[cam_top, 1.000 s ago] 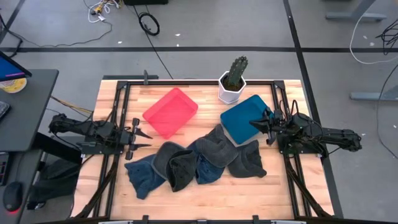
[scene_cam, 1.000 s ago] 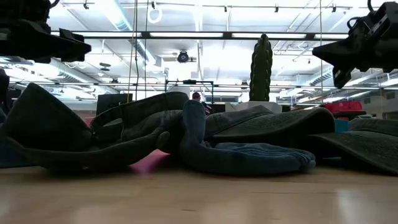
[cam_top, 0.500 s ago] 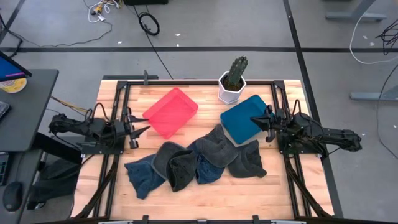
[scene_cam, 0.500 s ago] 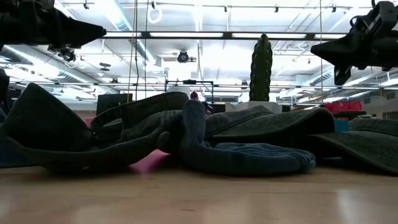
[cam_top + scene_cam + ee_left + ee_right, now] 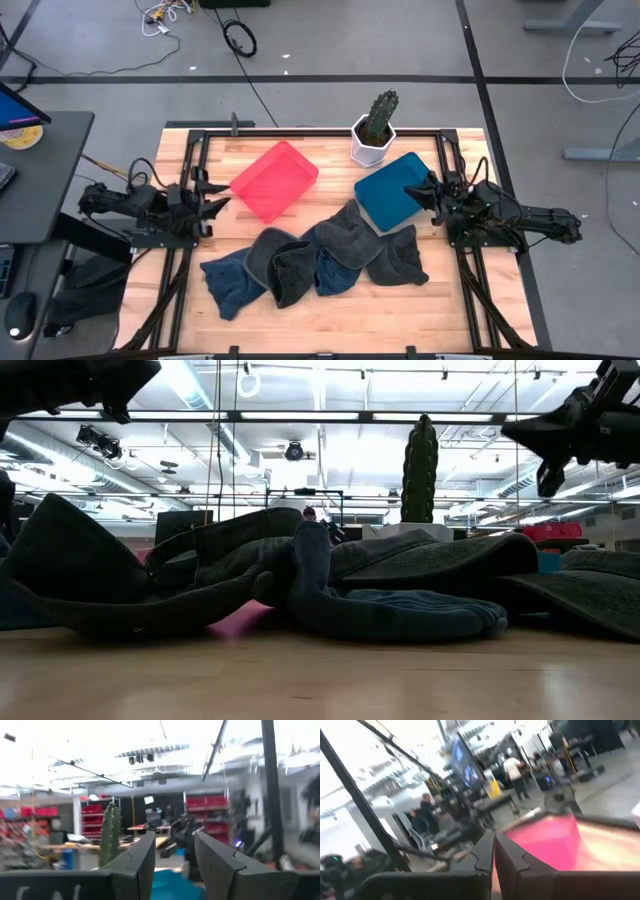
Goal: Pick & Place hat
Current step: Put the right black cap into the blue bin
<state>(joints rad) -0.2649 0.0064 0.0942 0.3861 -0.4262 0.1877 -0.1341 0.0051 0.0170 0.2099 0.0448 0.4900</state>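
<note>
The hats (image 5: 315, 262) lie in a loose overlapping heap across the middle of the wooden table (image 5: 340, 325) — dark grey and blue ones flopped over each other, nothing gripped, nothing lifted. Behind them sit a red tray (image 5: 274, 181) and a blue tray (image 5: 395, 190), likely the drop-off spots, with a potted cactus (image 5: 375, 127) between them at the back edge.

Both arms hang at the table's sides, raised above the surface, as if neither has committed to a hat yet. The left gripper (image 5: 208, 196) hovers near the red tray's corner, its two fingers (image 5: 217, 865) parted by a modest gap and holding nothing. The right gripper (image 5: 418, 192) sits over the blue tray's edge, its fingers (image 5: 517, 862) drawn nearly together — only a thin slit between them — and also empty.
</note>
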